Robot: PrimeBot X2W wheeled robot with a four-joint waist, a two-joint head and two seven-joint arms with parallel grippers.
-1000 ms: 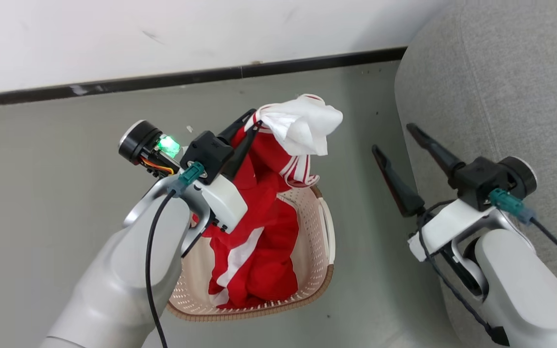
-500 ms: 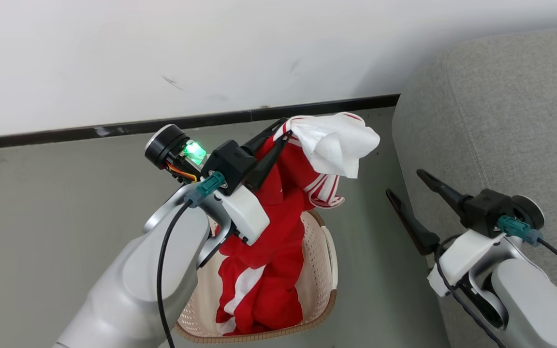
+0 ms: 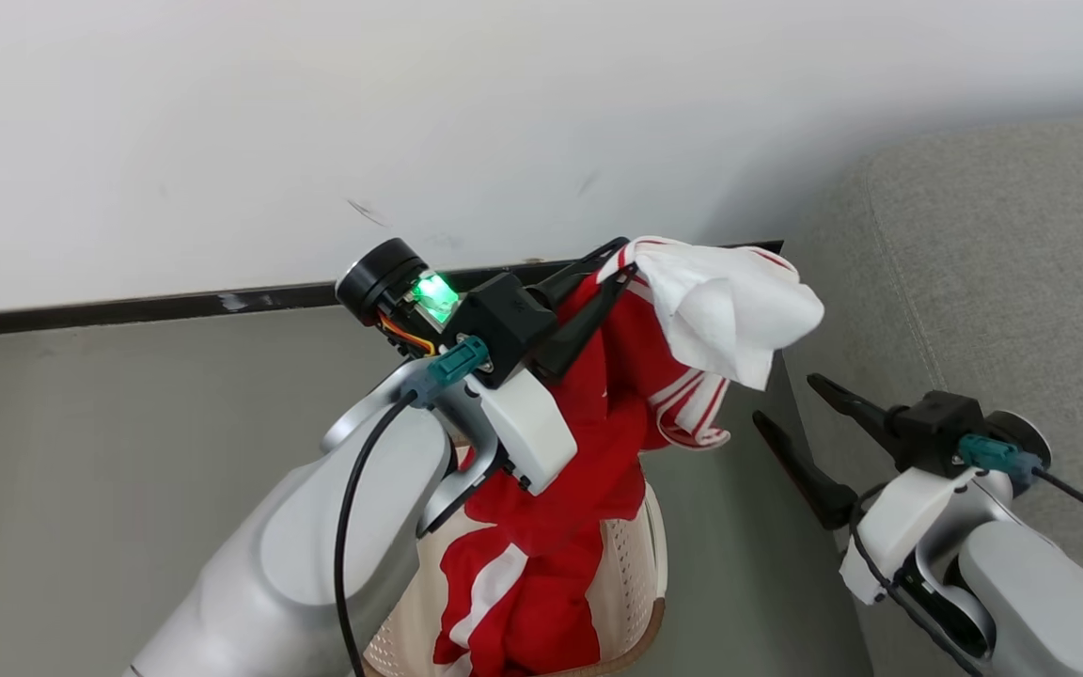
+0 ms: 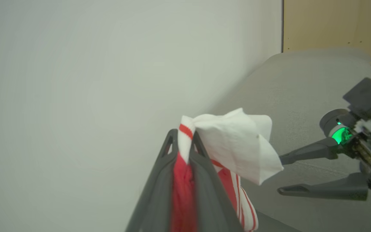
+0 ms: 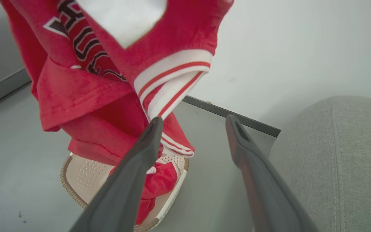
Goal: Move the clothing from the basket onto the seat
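Left claw [image 3: 621,259]: jaws pinched together on a fold of the clothing [image 3: 598,442], right at a white, red-striped hem, and held high.
Clothing: bright red with white panels. A white flap flops toward three o'clock from the claw tips, and the red bulk hangs toward six o'clock with its lower end inside the basket [image 3: 631,555].
Basket: on the floor [image 3: 128,423], under the load, with a strip of floor between it and the seat [image 3: 974,282].
Seat: grey sofa at three o'clock of the left claw, near, though the cloth is not over it.
Right claw [image 3: 786,398]: fingers spread wide and holding nothing, low at four o'clock from the left claw, between the hanging cloth and the seat.
Doing it well: I'd lift until the tail clears the rim, or the basket may drag or tip. Then swing toward three o'clock, over the cushion, before letting go. The right claw could gather the dangling part so nothing slides to the floor.
Hard to see: the left arm and the picture's bottom edge cut off much of the basket. I cannot tell how much cloth lies at its bottom, or whether this is one garment or several. The dark lettering on the red fabric is cropped and unreadable.
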